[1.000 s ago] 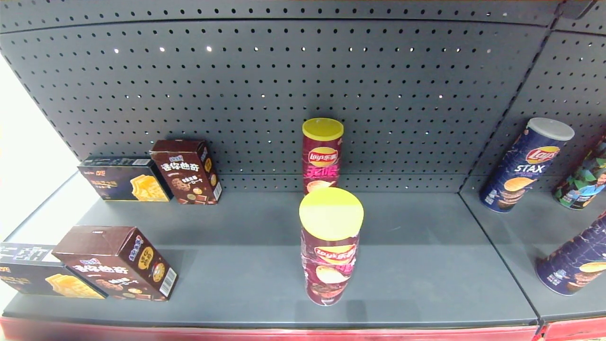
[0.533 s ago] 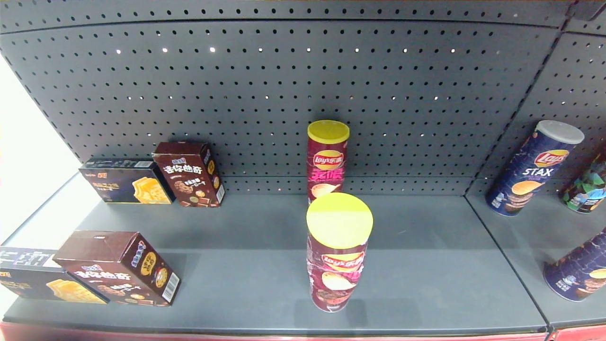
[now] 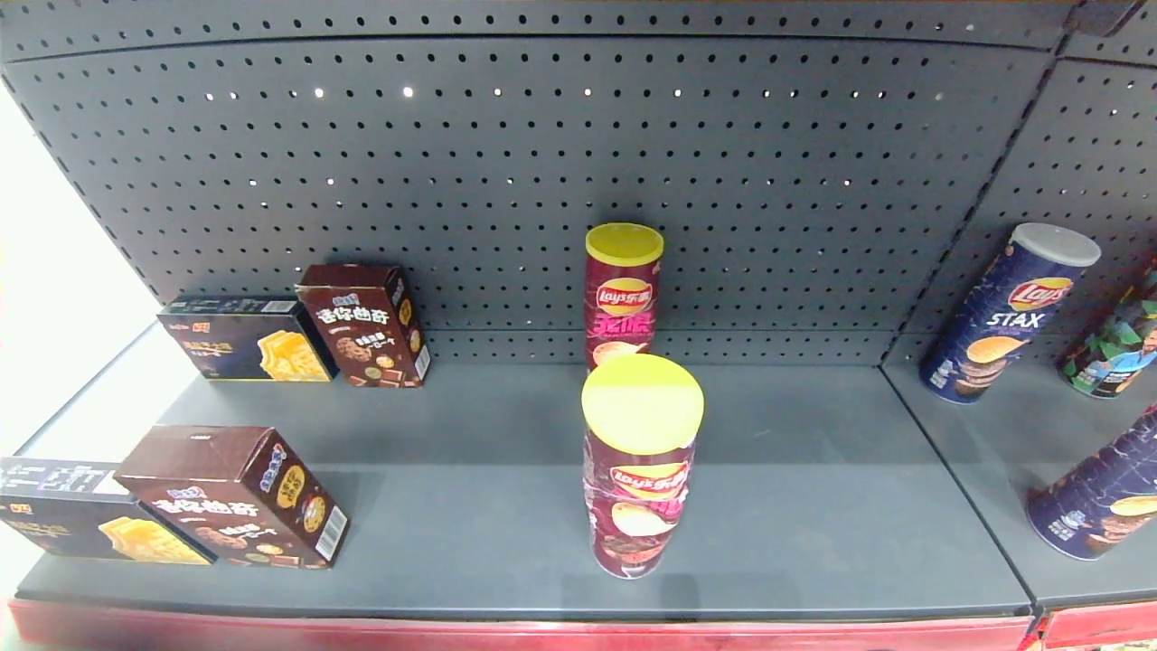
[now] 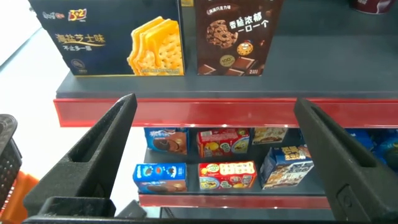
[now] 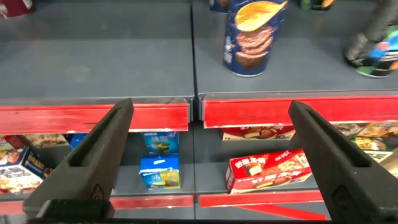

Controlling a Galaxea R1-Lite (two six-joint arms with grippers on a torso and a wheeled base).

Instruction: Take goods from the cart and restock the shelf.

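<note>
Two maroon chip cans with yellow lids stand on the grey shelf (image 3: 813,506): one at the front (image 3: 640,466), one at the back against the pegboard (image 3: 622,294). Brown cookie boxes (image 3: 237,497) (image 3: 366,324) and dark cracker boxes (image 3: 242,338) (image 3: 63,511) sit at the shelf's left. My left gripper (image 4: 214,162) is open and empty, held before the shelf's red front edge (image 4: 211,112), below a cracker box (image 4: 118,37) and a cookie box (image 4: 233,34). My right gripper (image 5: 208,158) is open and empty before the red edge (image 5: 261,115), below a blue chip can (image 5: 252,34).
On the neighbouring shelf section to the right stand blue chip cans (image 3: 1008,312) (image 3: 1098,502) and a green can (image 3: 1112,357). A lower shelf holds small boxes (image 4: 224,158) (image 5: 273,168). Dark pegboard (image 3: 542,163) backs the shelf. A black basket edge (image 4: 7,155) shows beside the left gripper.
The head camera has shifted slightly, so the whole shelf picture wanders a little. The goods on the shelf have kept their places.
</note>
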